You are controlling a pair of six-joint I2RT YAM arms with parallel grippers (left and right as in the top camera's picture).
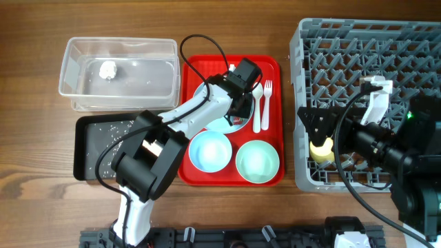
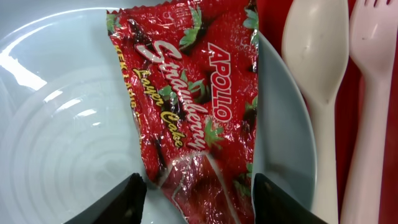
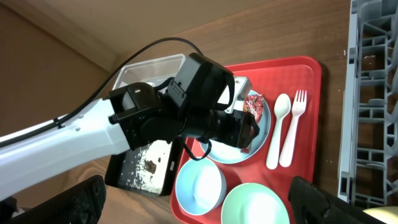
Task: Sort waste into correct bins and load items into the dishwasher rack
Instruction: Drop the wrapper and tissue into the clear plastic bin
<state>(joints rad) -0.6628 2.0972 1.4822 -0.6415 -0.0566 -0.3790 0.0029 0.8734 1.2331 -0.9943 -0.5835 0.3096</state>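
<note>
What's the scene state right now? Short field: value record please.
left gripper: open, fingers either side of the snack wrapper
snack wrapper: lying on the blue plate
right gripper: open, over the dishwasher rack
yellow cup: in the dishwasher rack, by the right gripper
napkin ball: in the clear tub
rice scraps: in the black tray
blue bowl, green bowl, spoon, fork: on the red serving tray, not yet loaded

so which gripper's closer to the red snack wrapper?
Left. The left gripper hangs over the wrapper on the blue plate, straddling its lower end; the right gripper is away over the dishwasher rack, near the yellow cup.
</note>
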